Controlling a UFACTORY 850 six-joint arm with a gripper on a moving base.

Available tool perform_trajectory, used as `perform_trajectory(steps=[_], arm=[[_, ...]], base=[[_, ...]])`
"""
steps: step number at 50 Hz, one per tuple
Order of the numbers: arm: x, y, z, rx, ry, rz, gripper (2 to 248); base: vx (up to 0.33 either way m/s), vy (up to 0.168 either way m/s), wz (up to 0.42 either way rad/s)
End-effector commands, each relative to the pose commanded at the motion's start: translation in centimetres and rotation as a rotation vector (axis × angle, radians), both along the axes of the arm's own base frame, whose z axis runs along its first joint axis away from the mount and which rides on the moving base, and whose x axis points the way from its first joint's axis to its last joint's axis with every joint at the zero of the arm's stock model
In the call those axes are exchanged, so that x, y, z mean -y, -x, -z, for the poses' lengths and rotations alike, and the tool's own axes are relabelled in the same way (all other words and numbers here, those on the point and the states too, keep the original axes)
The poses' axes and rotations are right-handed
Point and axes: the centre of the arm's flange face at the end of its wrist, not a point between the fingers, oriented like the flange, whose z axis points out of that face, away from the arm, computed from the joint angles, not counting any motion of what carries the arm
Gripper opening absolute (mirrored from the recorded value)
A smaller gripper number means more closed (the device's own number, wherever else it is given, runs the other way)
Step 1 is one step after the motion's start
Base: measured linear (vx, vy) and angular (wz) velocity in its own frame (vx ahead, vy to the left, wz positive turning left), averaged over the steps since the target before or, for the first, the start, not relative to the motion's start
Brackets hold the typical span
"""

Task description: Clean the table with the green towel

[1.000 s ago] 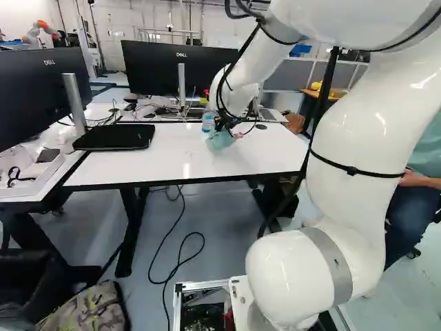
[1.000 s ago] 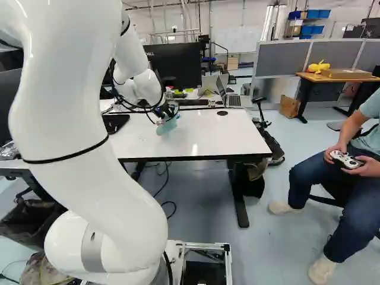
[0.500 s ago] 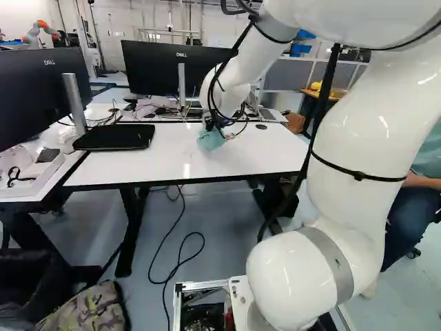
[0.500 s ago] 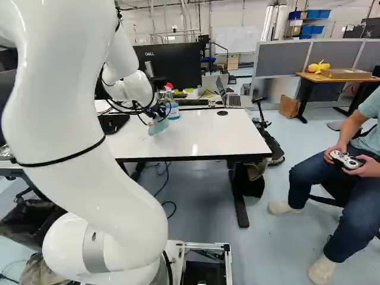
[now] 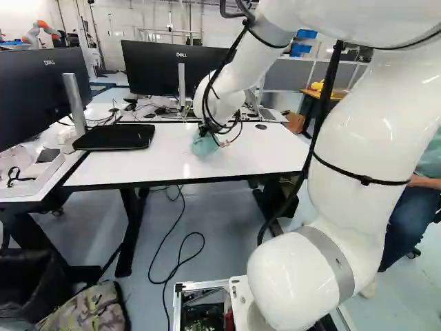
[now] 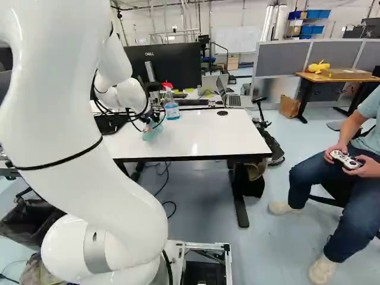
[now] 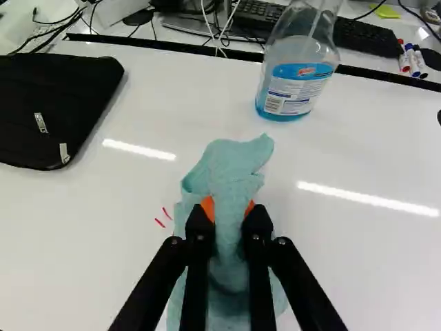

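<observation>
- Just changed: arm (image 5: 351, 152) has swung its wrist across the table (image 7: 372, 276), toward the black case (image 7: 55, 103); green towel (image 7: 227, 165) rides along in the grip.
- Meaning for task: towel is now right beside the red marks (image 7: 167, 213), two short strokes on the case side. Looks like the wiping stage, lining up on or working at the marks; not done, since red ink is in plain sight.
- Gripper (image 7: 229, 210): fingers drawn in narrow, orange pads pinching the bunched towel from both sides. Hold looks firm.
- Towel location: between the fingers, low over the table, bulging out ahead of the tips and hanging below them. Probably touching the surface; contact pressure can't be told.
- Versus one second ago: towel sits further left in both base views. Spray bottle (image 7: 296, 76), mostly behind the wrist then in the right base view, now shows beside it. Bottle itself not seen to shift on the table.
- Base: no move, table and joint line up as before.
- Next, likely: press down and sweep sideways over the strokes toward the case.
- Risk: too light a pass could leave ink; swinging wide could nudge the case.
</observation>
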Motion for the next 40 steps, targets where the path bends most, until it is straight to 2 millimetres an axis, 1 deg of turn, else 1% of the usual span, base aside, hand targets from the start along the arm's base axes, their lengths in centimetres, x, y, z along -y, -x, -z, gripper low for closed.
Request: perform_trajectory(steps=[28, 40], arm=[[-1.4, -0.5, 2.9, 0.006, -0.002, -0.025, 57], [-1.4, -0.5, 2.9, 0.006, -0.002, -0.025, 57]], base=[[0.0, 0.0, 0.0], [0.0, 0.0, 0.0]])
